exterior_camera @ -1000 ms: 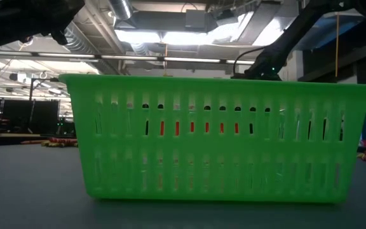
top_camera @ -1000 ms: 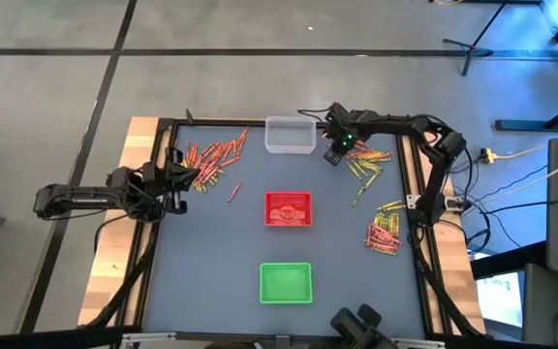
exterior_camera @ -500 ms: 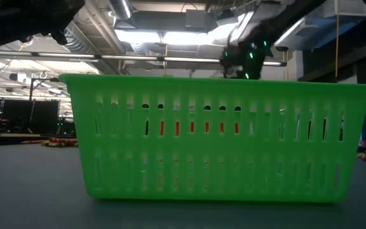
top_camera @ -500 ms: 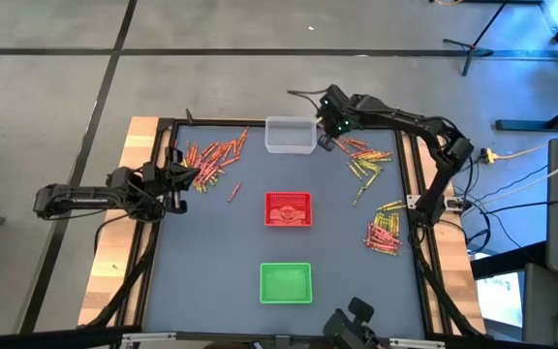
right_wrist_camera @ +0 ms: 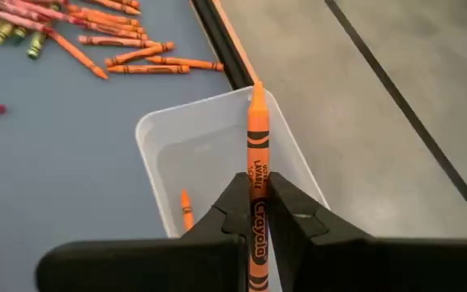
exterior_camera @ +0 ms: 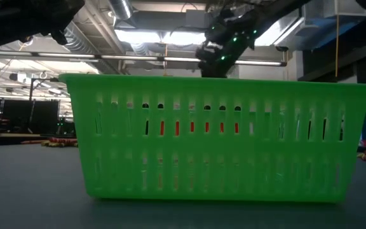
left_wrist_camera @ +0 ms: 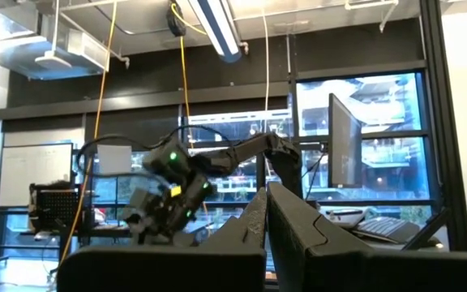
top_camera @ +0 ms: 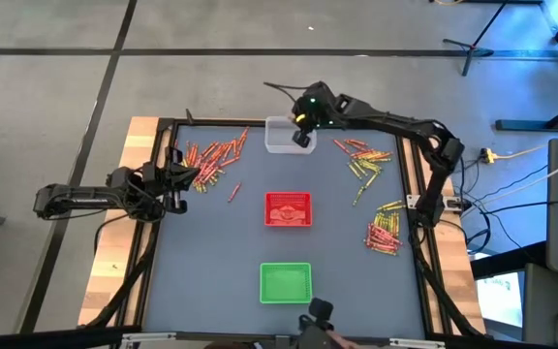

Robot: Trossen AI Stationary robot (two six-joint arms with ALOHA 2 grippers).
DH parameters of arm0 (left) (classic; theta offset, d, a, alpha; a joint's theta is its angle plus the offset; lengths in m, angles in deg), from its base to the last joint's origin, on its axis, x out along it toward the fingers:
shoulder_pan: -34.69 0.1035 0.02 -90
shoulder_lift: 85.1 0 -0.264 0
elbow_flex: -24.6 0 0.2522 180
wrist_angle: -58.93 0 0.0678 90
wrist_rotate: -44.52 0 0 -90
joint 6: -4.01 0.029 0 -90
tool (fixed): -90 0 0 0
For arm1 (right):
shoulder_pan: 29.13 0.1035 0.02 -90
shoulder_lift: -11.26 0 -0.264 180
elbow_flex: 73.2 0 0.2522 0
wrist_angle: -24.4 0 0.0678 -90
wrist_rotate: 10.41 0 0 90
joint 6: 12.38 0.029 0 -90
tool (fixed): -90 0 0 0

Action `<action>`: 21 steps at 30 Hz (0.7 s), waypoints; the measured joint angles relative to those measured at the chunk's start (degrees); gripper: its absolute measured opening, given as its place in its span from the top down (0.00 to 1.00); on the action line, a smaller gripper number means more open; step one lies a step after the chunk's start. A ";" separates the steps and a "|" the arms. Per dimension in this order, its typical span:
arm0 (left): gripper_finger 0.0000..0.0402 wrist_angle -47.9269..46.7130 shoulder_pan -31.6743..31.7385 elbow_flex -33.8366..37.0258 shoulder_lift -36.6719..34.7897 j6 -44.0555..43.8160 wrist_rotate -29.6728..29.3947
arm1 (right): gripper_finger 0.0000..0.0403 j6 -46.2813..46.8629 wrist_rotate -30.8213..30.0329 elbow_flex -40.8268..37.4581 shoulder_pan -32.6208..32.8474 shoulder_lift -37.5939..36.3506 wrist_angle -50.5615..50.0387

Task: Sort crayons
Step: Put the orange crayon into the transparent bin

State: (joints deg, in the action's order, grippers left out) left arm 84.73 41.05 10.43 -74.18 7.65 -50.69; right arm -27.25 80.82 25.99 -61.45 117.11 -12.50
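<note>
one orange crayon (right_wrist_camera: 256, 146) sits clamped in our right gripper (right_wrist_camera: 256, 212) above the clear tray (right_wrist_camera: 159, 128). another orange crayon (right_wrist_camera: 186, 209) lies inside that tray. our left gripper (top_camera: 177, 178), clenched empty, waits well left of it.

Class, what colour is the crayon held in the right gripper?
Orange crayon, clearest in the right wrist view, in the right gripper.

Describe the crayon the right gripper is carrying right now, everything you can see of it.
The orange crayon is a thin stick in an orange paper wrapper with black Crayola lettering and a bare pointed tip. It sits pinched between the right gripper's dark fingers, tip pointing away from the wrist. It hangs over the clear tray, touching nothing else; another orange crayon already lies inside.
</note>
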 joint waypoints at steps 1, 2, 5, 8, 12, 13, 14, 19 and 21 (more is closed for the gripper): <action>1.00 0.03 0.02 0.00 -0.02 0.00 -0.02 | 0.94 -0.32 -0.02 0.00 0.08 1.06 0.21; 1.00 -0.01 0.01 0.00 -0.02 -0.02 0.00 | 0.94 -0.43 -0.01 0.00 0.07 2.09 0.39; 1.00 0.01 0.02 0.00 -0.02 0.00 -0.01 | 0.94 -0.48 0.84 -0.02 0.07 5.27 0.54; 1.00 0.41 0.00 0.00 -0.01 0.47 -0.03 | 0.94 -0.71 1.36 -0.02 0.07 7.69 0.02; 1.00 0.46 0.00 0.00 -0.02 0.55 -0.01 | 0.94 -1.02 1.02 -0.02 0.07 8.94 -0.01; 1.00 0.45 0.02 0.00 -0.01 0.55 -0.03 | 0.94 -1.04 0.77 -0.02 0.10 9.13 0.09; 1.00 0.44 0.00 0.00 0.00 0.54 -0.02 | 0.94 -0.94 0.77 -0.02 0.07 9.29 0.31; 1.00 -0.09 0.02 0.00 0.00 -0.11 0.07 | 0.94 -0.15 2.28 0.00 0.12 11.18 -0.10; 1.00 -0.11 0.00 0.00 0.00 -0.13 0.29 | 0.94 -0.15 2.38 -0.02 0.12 11.73 -0.25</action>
State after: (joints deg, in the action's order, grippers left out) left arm 84.62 41.05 10.43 -74.18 7.53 -50.40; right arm -27.40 83.20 25.97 -61.33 128.84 -12.76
